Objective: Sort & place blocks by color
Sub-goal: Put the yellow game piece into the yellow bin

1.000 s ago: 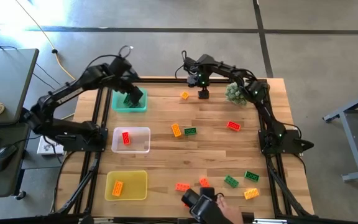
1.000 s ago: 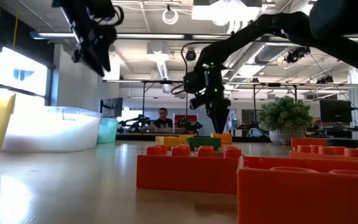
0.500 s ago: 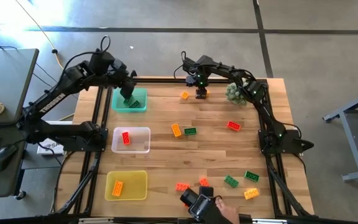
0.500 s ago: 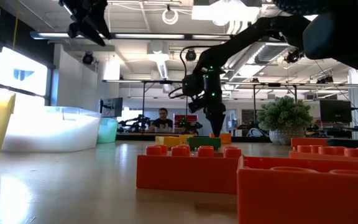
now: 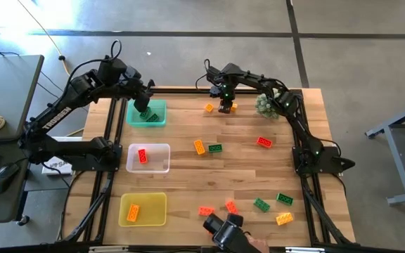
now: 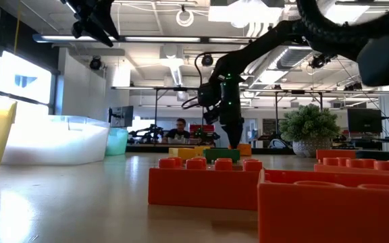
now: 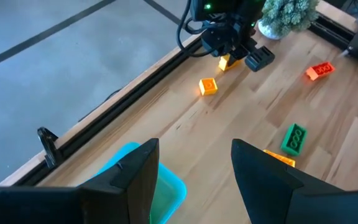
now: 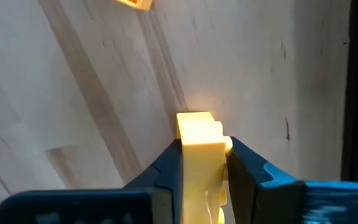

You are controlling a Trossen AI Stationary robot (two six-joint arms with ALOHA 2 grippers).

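My right gripper stands at the table's far edge, shut on an orange-yellow block. A second orange-yellow block lies just to its left. My left gripper hovers open above the green tray, which holds two green blocks; nothing is between its fingers. The clear tray holds a red block. The yellow tray holds a yellow block. My right gripper pinches the orange-yellow block's two opposite side faces between its two fingers. The fingers come from above, pointing down. The block stays level at table height; whether it is clear of the wood I cannot tell.
A spiky pale plant stands right of my right gripper. Orange, green and red blocks lie mid-table. Several more lie near the front edge, beside a dark device.
My right gripper has come down a little over the orange-yellow block and shut on it. My left gripper has risen from the green tray and drawn slightly toward the far left, staying open.
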